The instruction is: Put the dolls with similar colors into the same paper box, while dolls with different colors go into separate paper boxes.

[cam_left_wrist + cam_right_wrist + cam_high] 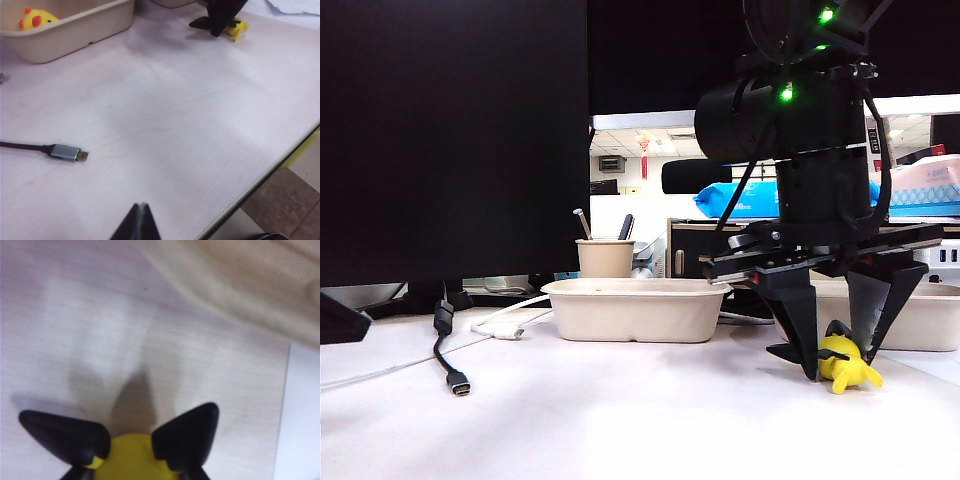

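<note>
A yellow doll (844, 364) with black bits lies on the white table in front of the right paper box (925, 320). My right gripper (838, 362) points down over it, a black finger pressed to each side of the yellow body (135, 460). In the left wrist view the same doll (238, 28) shows behind the right gripper (220, 22). Another yellow doll (35, 19) with red-orange bits sits inside the left paper box (75, 32), which stands mid-table (635, 312). My left gripper (142, 207) hovers shut over bare table near the front edge, holding nothing.
A tan cup with pens (605, 257) stands behind the left box. A black USB cable (455, 380) and a white cable (505, 325) lie at the left. A dark monitor (450, 130) fills the back left. The table edge (260, 180) runs close by.
</note>
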Available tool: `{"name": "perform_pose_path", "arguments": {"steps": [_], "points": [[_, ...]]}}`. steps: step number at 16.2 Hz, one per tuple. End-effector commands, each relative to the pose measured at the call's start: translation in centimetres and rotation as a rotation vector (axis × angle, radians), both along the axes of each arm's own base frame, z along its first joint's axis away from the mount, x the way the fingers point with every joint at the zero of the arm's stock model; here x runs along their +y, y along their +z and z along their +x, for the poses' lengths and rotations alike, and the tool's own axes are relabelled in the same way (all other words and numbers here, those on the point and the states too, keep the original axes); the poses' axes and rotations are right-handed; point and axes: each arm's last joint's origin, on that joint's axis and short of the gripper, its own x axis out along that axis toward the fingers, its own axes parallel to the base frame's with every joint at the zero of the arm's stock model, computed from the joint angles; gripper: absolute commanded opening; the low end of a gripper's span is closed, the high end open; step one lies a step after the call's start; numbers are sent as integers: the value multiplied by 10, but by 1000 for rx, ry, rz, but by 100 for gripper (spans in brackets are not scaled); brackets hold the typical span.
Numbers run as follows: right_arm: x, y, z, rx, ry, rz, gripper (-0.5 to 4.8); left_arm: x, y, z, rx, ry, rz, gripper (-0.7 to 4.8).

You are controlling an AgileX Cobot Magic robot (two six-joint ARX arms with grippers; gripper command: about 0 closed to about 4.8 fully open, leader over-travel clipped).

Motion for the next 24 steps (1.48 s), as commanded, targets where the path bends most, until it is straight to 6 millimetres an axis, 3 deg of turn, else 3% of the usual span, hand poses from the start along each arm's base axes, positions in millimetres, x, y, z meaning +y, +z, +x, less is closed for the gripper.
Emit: {"name": "perform_pose_path", "arguments": {"steps": [1, 3, 4, 5, 11, 18, 24], "points": [[-2, -11, -3, 28, -4, -20, 196, 0, 2, 0, -10, 2, -11, -5], [-2, -12, -3, 20, -3, -13, 196, 0, 2, 0, -10, 2, -11, -5], [-1, -12, -2, 14, -3, -9, 145, 0, 2, 0, -10, 2, -11, -5], [-1, -12, -2, 10, -3, -6, 135, 0, 2, 0, -10, 2, -11, -5], [1, -9, 1, -5, -2, 6, 136, 0, 2, 0, -16, 1, -17, -5], [15, 38, 19, -79, 22, 59, 136, 9, 14, 3, -115, 81, -105, -5], [52, 75, 34, -282, 106, 321, 136, 24, 24, 7, -216, 223, -168, -5]]}}
